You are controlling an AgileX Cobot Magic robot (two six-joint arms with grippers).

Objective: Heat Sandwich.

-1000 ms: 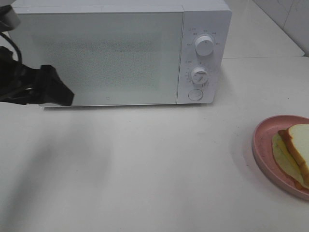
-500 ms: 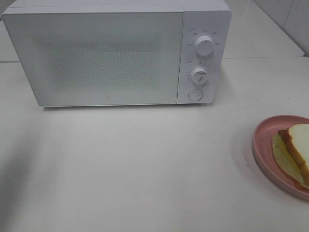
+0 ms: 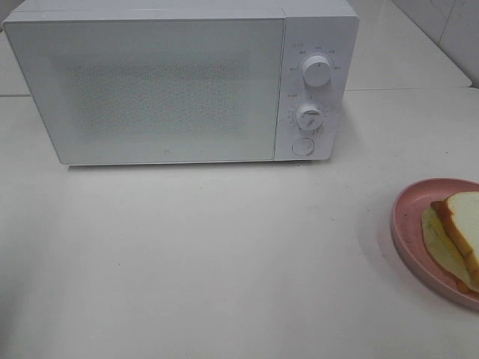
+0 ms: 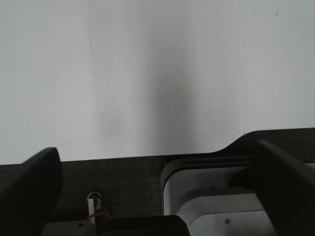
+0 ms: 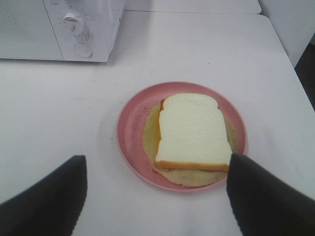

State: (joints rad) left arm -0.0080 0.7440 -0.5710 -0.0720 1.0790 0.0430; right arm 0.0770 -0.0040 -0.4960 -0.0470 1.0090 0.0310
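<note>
The sandwich point(image 3: 460, 228) lies on a round pink plate point(image 3: 404, 224) at the table's right edge, partly cut off in the exterior view. In the right wrist view the sandwich point(image 5: 189, 130) shows white bread over a yellow layer on the plate point(image 5: 129, 147). My right gripper point(image 5: 156, 169) hovers above and short of the plate, open, both dark fingers point(image 5: 54, 189) apart and empty. My left gripper point(image 4: 155, 155) is open wide over the table's near edge, holding nothing. Neither gripper shows in the exterior view.
A white microwave point(image 3: 157, 82) stands at the back with its door shut, and two knobs point(image 3: 317, 71) and a button on its right panel. Its corner shows in the right wrist view point(image 5: 83, 29). Bare table point(image 3: 224, 254) lies between the microwave and the plate.
My left arm, which stood in front of the microwave's lower left corner a second ago, has drawn back out of the exterior view to the left. The plate and sandwich have not moved.
</note>
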